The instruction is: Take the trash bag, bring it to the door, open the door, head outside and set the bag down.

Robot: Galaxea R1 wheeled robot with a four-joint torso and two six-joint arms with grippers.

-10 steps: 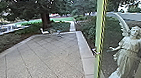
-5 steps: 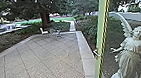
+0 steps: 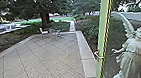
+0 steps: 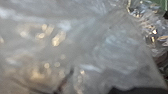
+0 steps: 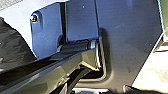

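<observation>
In the left wrist view a translucent, crinkled plastic trash bag (image 4: 120, 52) lies right against the camera, with bright glints and some darker contents behind the film. How the left gripper holds it cannot be made out. The glass door's pale green edge (image 3: 103, 36) stands upright right of centre in the head view, with a metal handle (image 3: 97, 56) low on it. Robot parts cover much of the right wrist view, and a dark, wrinkled thing is at its side, too unclear to name.
Beyond the doorway spreads a paved patio (image 3: 43, 59) with a pale stone border (image 3: 85, 50). A white chair (image 3: 43, 31) and a small table (image 3: 56, 33) stand at its far end. Behind the glass is a winged statue (image 3: 132, 53); a tree (image 3: 44, 19) rises behind the patio.
The head view has shifted somewhat. The door edge and its handle now stand a little farther right in it, as does the statue, and the chair and table show slightly larger.
</observation>
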